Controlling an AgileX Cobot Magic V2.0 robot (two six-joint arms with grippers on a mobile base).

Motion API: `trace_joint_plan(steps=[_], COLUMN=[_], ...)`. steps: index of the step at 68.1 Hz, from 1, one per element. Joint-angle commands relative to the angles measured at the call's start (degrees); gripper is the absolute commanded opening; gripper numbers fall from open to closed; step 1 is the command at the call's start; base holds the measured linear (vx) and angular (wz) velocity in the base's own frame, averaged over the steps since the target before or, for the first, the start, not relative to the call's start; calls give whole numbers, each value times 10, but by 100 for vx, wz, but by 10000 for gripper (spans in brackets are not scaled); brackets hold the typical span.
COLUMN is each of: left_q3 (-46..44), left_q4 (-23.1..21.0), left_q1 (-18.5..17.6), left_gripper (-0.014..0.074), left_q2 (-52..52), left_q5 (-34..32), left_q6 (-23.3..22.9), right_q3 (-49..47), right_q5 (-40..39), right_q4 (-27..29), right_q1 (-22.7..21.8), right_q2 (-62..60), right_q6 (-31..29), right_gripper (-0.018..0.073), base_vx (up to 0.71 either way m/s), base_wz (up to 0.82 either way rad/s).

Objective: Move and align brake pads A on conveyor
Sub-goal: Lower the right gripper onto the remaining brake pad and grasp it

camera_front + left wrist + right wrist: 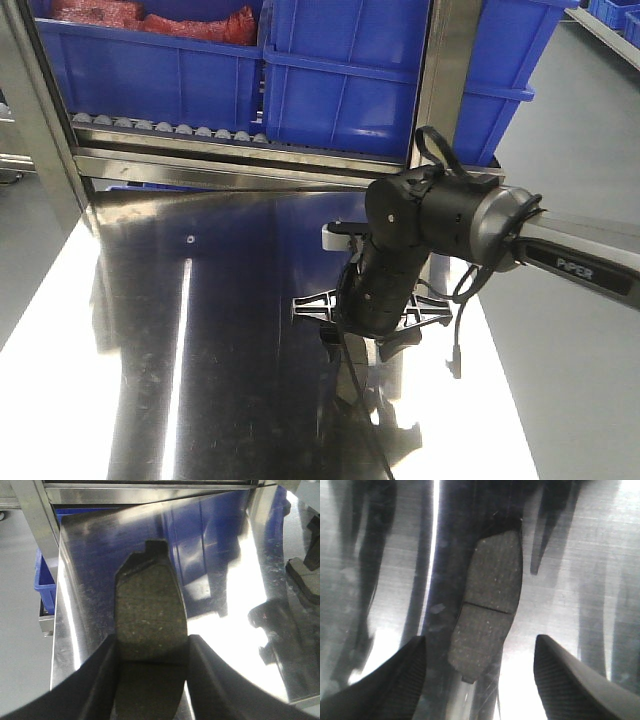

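In the left wrist view, my left gripper [152,642] is shut on one brake pad [150,600]. It grips the pad by its long edges, grey face up, above the shiny steel tabletop [90,570]. In the right wrist view a second brake pad [492,590] with a thin centre groove lies flat on the steel. My right gripper [480,645] hangs open over the pad's near end, fingers apart on either side. In the front view the right gripper [362,350] points down at the table. The second pad [302,577] shows at the right edge of the left wrist view. The conveyor is in view.
A steel roller rack [200,135] with blue bins [340,90] stands along the table's far side. The steel tabletop [230,330] ends at bright edges left and right, with grey floor [580,380] beyond. A black cable [458,350] dangles from the right arm.
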Motion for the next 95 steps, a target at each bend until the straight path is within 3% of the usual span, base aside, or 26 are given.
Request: trace_joint_plan(steps=[1, 79, 87, 95], left_q3=[-16, -16, -16, -16], left_q4=[1, 1, 1, 1], left_q1=[-2, -2, -2, -2], left_gripper=[-6, -6, -6, -6], left_q2=[4, 4, 4, 4], left_q5=[-57, -57, -57, -57], left_q6=[-4, -4, -4, -4], right_q3=[-26, -50, -50, -50], right_q5=[6, 18, 26, 30], right_q4=[-16, -21, -18, -17], right_q1=[0, 0, 0, 0], right_q2=[-17, 47, 47, 47], right_q6=[9, 22, 17, 9], right_gripper=[468, 464, 411, 260], base_vx=[0, 0, 0, 0], base_wz=[0, 0, 0, 0])
